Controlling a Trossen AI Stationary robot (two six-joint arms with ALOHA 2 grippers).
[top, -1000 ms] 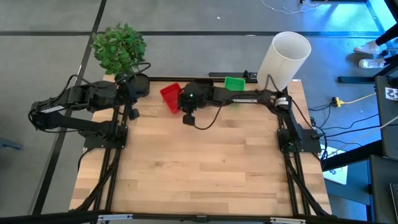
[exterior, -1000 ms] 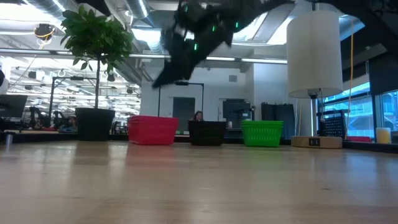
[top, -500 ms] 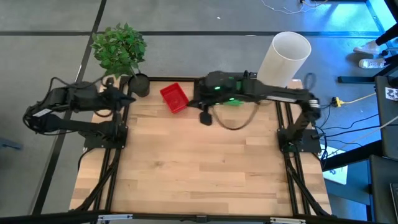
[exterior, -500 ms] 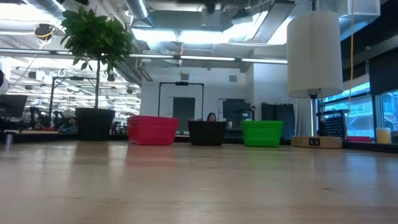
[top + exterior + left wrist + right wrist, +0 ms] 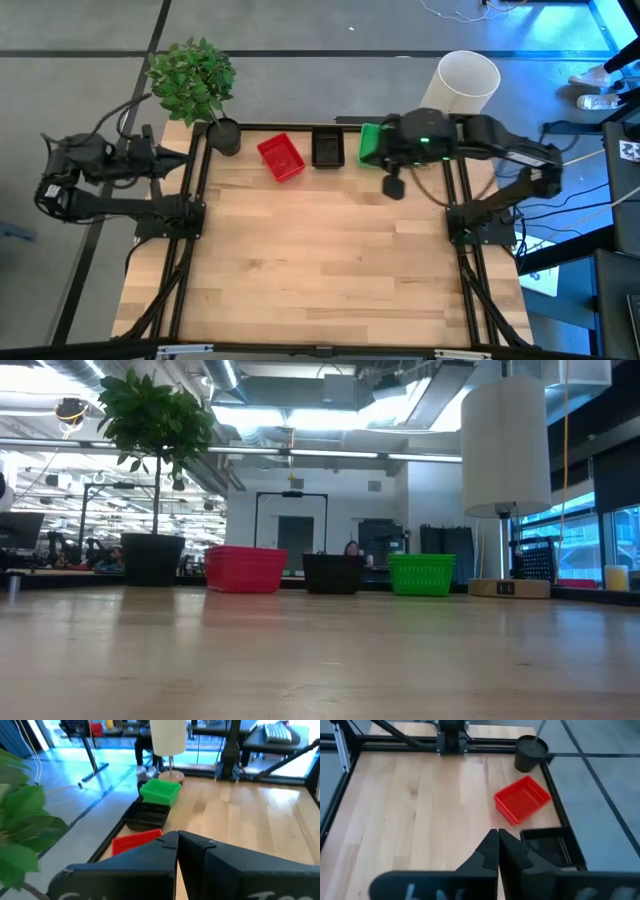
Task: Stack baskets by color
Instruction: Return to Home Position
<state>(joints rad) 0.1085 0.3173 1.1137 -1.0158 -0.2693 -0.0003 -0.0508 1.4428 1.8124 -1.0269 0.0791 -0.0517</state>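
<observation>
Three baskets stand in a row on their bottoms along the table's far edge: red (image 5: 281,157), black (image 5: 327,147) and green (image 5: 368,140), also seen in the low view as red (image 5: 245,569), black (image 5: 333,573) and green (image 5: 421,574). My right gripper (image 5: 498,837) is shut and holds nothing. It hangs high over the green basket's right part (image 5: 383,152), pointing toward the table's left. My left gripper (image 5: 177,842) is shut with nothing in it and is drawn back past the table's left edge (image 5: 172,160), pointing toward the baskets.
A black plant pot (image 5: 226,137) with a leafy plant (image 5: 192,77) stands at the far left corner. A large white cylinder (image 5: 458,92) stands at the far right. Bare wooden tabletop (image 5: 320,260) stretches from the baskets to the near edge.
My right gripper has risen and gone toward the table's right edge, from over the black basket to over the green one, which uncovers the black basket. My left gripper has drawn back from beside the plant pot toward and past the table's left edge. The baskets have stayed put.
</observation>
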